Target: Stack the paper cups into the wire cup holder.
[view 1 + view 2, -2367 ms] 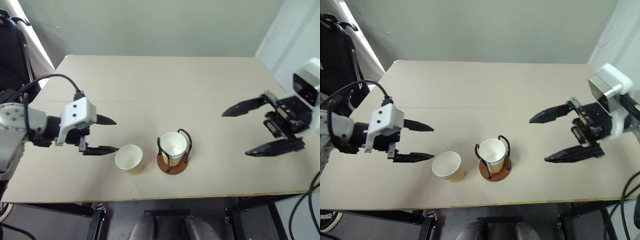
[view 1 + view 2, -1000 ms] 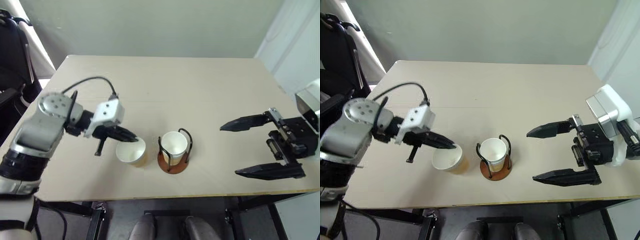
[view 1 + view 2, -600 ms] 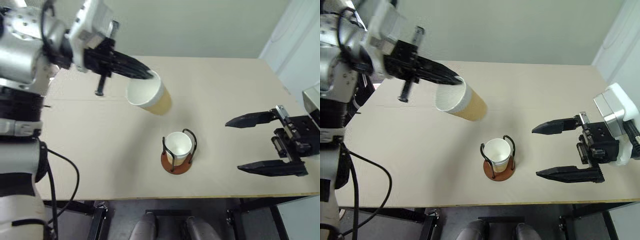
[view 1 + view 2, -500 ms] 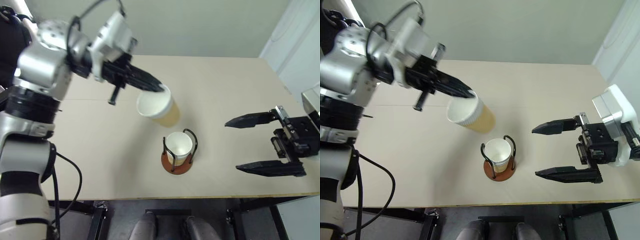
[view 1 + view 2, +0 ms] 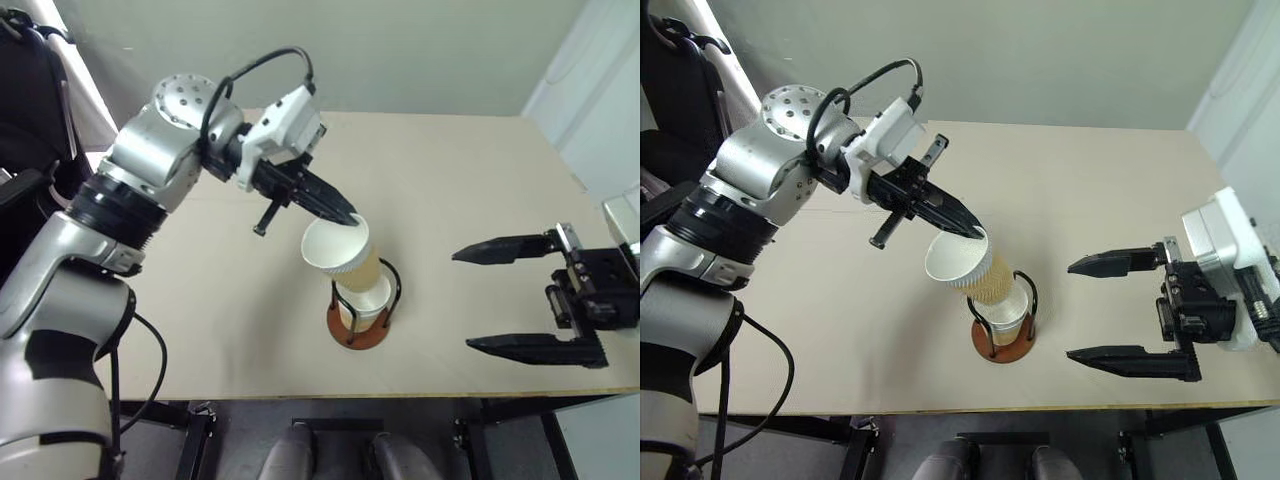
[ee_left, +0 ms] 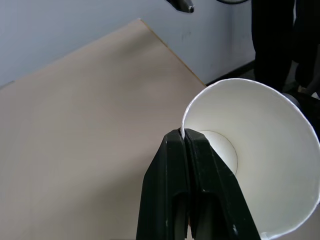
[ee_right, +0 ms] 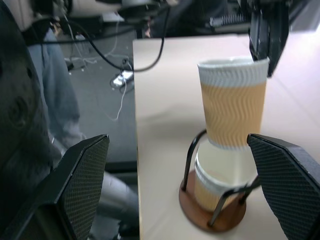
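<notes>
Beige worktop [image 5: 470,170], mid-frame: left gripper [image 5: 345,215], fingers pinching a paper cup [image 5: 340,252] by its rim, has carried it over the wire cup holder [image 5: 362,318]; nesting remains. Right gripper [image 5: 500,296] fingers wide, empty.

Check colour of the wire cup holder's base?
Reddish-brown disc base, black wire loops; clearest in the right wrist view.
</notes>
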